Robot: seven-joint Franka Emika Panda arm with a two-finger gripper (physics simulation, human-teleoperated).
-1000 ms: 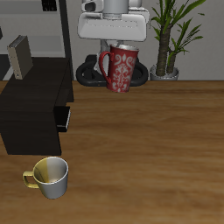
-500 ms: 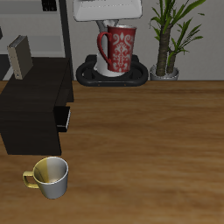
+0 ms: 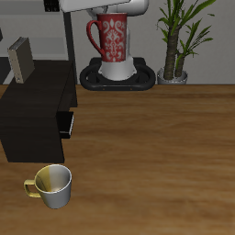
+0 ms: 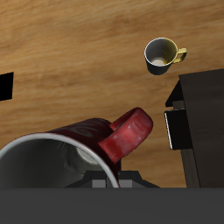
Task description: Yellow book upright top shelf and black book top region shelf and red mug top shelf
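Observation:
The red mug (image 3: 112, 39) hangs high above the back of the table, upright, with my gripper (image 3: 107, 14) shut on its rim. The wrist view looks down on the mug (image 4: 52, 153), with its handle pointing toward the shelf (image 4: 206, 114). The black shelf (image 3: 32, 115) stands off to the side of the mug, well below it. On its flat top the yellow book (image 3: 20, 60) stands upright. The black book (image 3: 66, 123), thin with white marks, sits partly inside the shelf's upper compartment, and it also appears in the wrist view (image 4: 171, 131).
A cream mug with a yellow handle (image 3: 53, 184) stands near the table's front edge, before the shelf. A potted plant (image 3: 179, 37) stands at the back beside the robot's base (image 3: 117, 75). A thin grey frame (image 3: 69, 27) rises behind the shelf.
My gripper has risen with the red mug and shifted a little toward the shelf's side. Books, shelf and cream mug have not moved.

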